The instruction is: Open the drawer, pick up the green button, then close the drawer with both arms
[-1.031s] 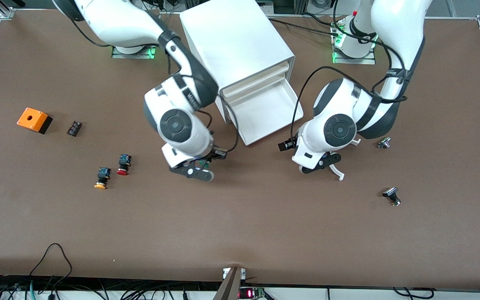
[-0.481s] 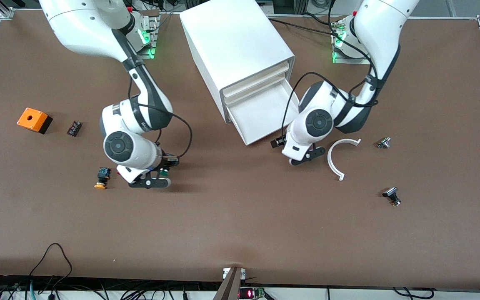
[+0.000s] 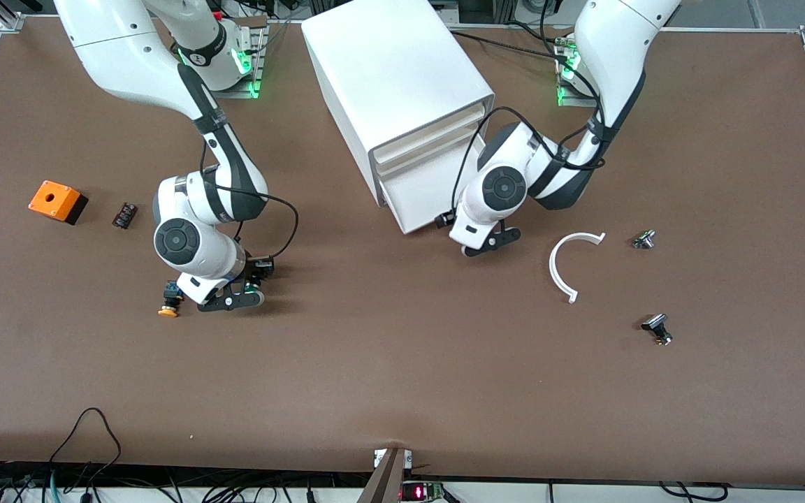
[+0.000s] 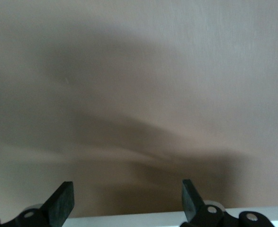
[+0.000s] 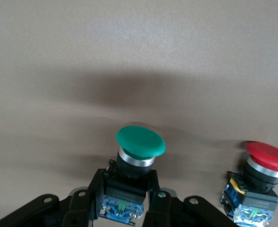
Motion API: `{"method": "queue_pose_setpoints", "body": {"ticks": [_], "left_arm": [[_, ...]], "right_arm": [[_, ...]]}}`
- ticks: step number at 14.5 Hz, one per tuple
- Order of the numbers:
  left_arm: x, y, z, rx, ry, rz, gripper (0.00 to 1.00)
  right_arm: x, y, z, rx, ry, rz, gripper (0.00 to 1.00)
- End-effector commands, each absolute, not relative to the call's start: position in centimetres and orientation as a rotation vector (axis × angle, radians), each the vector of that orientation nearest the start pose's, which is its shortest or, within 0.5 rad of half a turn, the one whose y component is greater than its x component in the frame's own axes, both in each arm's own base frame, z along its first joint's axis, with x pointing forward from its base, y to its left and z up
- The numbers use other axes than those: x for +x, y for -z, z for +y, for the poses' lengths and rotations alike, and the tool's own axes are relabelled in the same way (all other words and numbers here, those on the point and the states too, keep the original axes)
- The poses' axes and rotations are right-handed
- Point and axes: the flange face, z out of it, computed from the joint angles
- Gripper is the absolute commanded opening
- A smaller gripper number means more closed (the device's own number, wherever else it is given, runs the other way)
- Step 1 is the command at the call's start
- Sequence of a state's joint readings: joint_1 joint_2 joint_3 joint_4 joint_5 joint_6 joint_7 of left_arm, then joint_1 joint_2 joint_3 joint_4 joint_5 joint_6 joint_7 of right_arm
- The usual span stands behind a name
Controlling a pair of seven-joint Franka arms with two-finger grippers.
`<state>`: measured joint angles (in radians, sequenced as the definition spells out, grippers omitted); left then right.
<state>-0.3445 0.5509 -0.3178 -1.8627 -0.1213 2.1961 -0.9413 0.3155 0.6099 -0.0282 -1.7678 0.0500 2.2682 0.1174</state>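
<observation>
My right gripper (image 3: 231,299) is low over the table, shut on the green-capped button (image 5: 139,142) by its black-and-blue body. In the front view only a bit of the green button (image 3: 254,284) shows by the fingers. The white cabinet (image 3: 395,70) has its lower drawer (image 3: 416,195) partly pulled out. My left gripper (image 3: 485,241) is open at the drawer's front, at the left arm's end of it. In the left wrist view the gripper (image 4: 127,189) has its fingers wide apart with a white edge (image 4: 129,220) between them.
A red-capped button (image 5: 266,158) stands right beside the held one. A yellow-capped button (image 3: 168,305) lies next to the right gripper. An orange box (image 3: 56,200) and a small black block (image 3: 124,214) lie toward the right arm's end. A white curved piece (image 3: 593,238) and two metal parts (image 3: 643,239) (image 3: 656,328) lie toward the left arm's end.
My right gripper carried the green button toward the right arm's end, down beside the red and yellow buttons. My left gripper moved to the drawer's front, and the drawer stands slightly farther in.
</observation>
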Motion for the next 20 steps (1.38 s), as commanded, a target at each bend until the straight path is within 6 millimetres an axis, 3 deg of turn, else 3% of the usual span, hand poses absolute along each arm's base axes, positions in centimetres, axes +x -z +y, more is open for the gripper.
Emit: {"method": "queue_pose_setpoints", "body": {"ticks": [1,2,5,8,12,15,18,20], "left_arm": [[46.6,-21.3,-39.3,-3.079,-0.590,-0.598,1.00],[45.7,-21.2,-40.1,-3.079,-0.628,-0.591,1.00],[43.4,-21.3,-42.1,-3.086,-0.692,-0.547,1.00],[41.8,-21.0,-43.7,-3.089,-0.783,-0.551,1.00],[41.5,-21.0,-43.4,-3.054,-0.835,-0.530,1.00],[43.5,-22.3,-43.0,-3.088,-0.790,-0.546,1.00],[48.9,-25.2,-40.4,-3.132,-0.689,-0.616,1.00],[51.8,-27.7,-38.5,-3.081,-0.534,-0.476,1.00]], "right_arm": [[61.8,-21.4,18.3,-3.120,-0.161,-0.238,0.91],[61.9,-22.0,18.4,-3.118,-0.145,-0.238,0.99],[63.1,-26.1,16.9,-3.111,-0.062,-0.194,0.99],[64.5,-31.8,13.8,-3.104,0.048,-0.131,0.99],[65.2,-41.2,13.7,-3.098,0.083,-0.142,0.99],[63.9,-48.2,11.7,-3.106,0.126,-0.091,0.99],[62.6,-52.4,9.8,-3.105,0.141,-0.049,0.99],[61.4,-54.3,8.8,-3.107,0.123,0.005,0.99]]}}
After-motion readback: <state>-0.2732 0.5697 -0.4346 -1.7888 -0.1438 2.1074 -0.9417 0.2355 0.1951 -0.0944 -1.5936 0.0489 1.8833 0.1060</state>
